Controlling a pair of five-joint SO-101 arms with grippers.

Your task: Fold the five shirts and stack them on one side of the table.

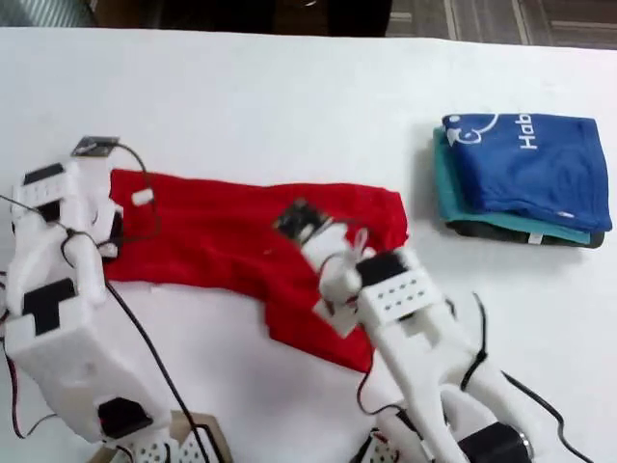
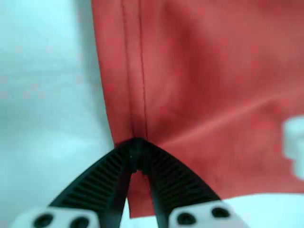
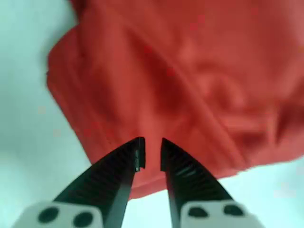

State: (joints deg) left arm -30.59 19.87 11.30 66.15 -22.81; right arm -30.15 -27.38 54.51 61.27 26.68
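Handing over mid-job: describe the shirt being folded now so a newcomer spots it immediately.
On the white table, look across the middle, away from the folded stack at one side. The red shirt lies spread there as a long strip. It alone is red and unstacked; the stack shows a blue shirt over a teal shirt.

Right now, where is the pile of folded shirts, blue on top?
In the high view, the pile of folded shirts lies at the right side of the white table, apart from the red shirt.

Right end effector (image 3: 152, 154) slightly parted over red shirt (image 3: 180, 80).
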